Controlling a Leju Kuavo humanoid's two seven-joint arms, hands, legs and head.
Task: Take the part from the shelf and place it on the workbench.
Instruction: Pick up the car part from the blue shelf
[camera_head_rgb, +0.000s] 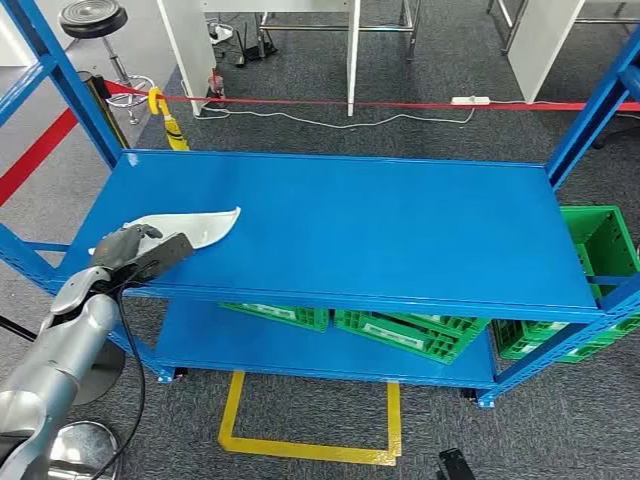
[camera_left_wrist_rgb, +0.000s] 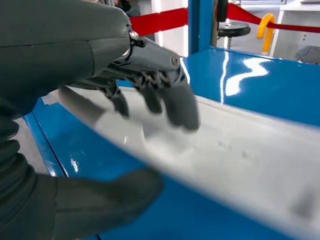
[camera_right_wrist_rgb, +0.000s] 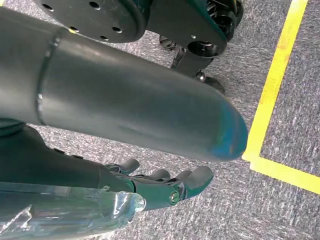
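A long white curved part (camera_head_rgb: 205, 227) lies on the left end of the blue shelf's top deck (camera_head_rgb: 362, 220). My left hand (camera_head_rgb: 136, 248) lies over the part's near end. In the left wrist view the dark fingers (camera_left_wrist_rgb: 181, 107) rest on top of the white part (camera_left_wrist_rgb: 234, 155), while the thumb (camera_left_wrist_rgb: 113, 197) stays a little apart from it, with a strip of blue deck showing between them. The part lies flat on the deck. My right hand (camera_right_wrist_rgb: 162, 182) hangs beside my body over the carpet, fingers loosely extended and holding nothing.
Blue uprights (camera_head_rgb: 75, 90) stand at the shelf corners. Green crates (camera_head_rgb: 400, 330) sit on the lower deck and another green crate (camera_head_rgb: 604, 240) stands at the right end. Yellow floor tape (camera_head_rgb: 302, 448) marks the carpet in front; a red barrier tape (camera_head_rgb: 377, 103) runs behind.
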